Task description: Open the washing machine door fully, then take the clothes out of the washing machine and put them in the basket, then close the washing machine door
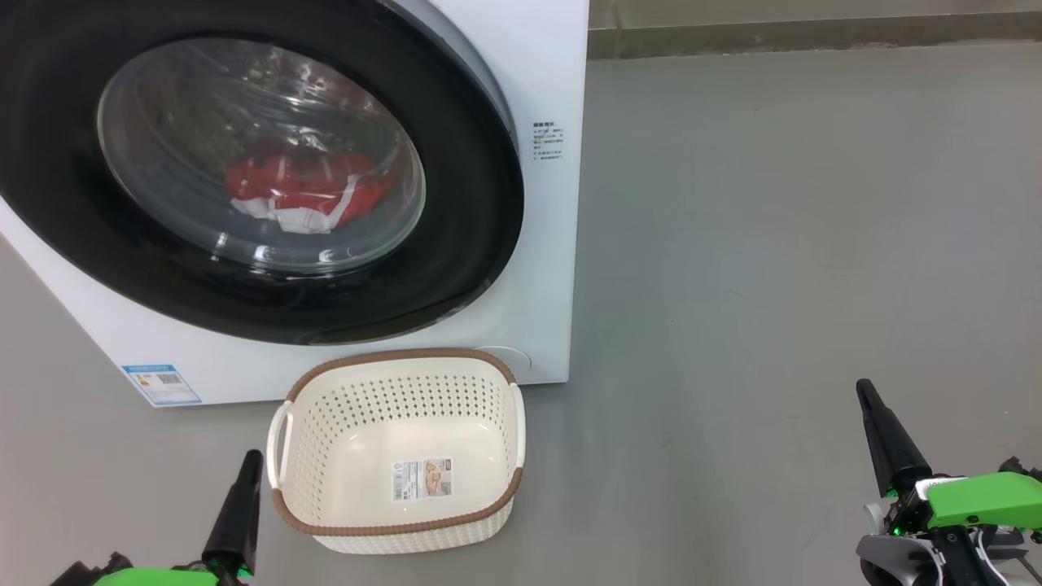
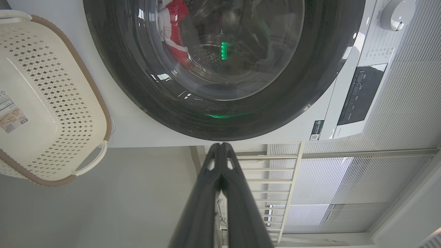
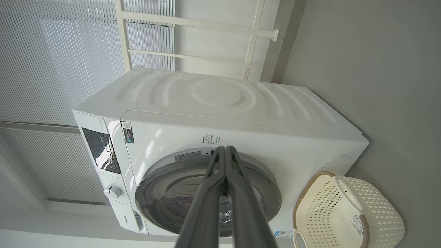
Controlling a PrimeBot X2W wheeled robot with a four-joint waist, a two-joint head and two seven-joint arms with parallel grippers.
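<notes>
While I watch from the head camera, door (image 1: 456,268) sits shut on washing machine (image 1: 545,81) | red clothes (image 1: 301,191) inside, seen through door | basket (image 1: 399,362) on floor (image 1: 773,244), just before machine | left gripper (image 1: 253,457), right gripper (image 1: 865,392) both pinched closed, holding nothing

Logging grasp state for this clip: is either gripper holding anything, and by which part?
Nothing is held: the left gripper and the right gripper are both shut and empty.

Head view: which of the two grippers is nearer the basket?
The left gripper, at lower left, with its tip just beside the basket. The right gripper stands far off at lower right, across the grey floor.
</notes>
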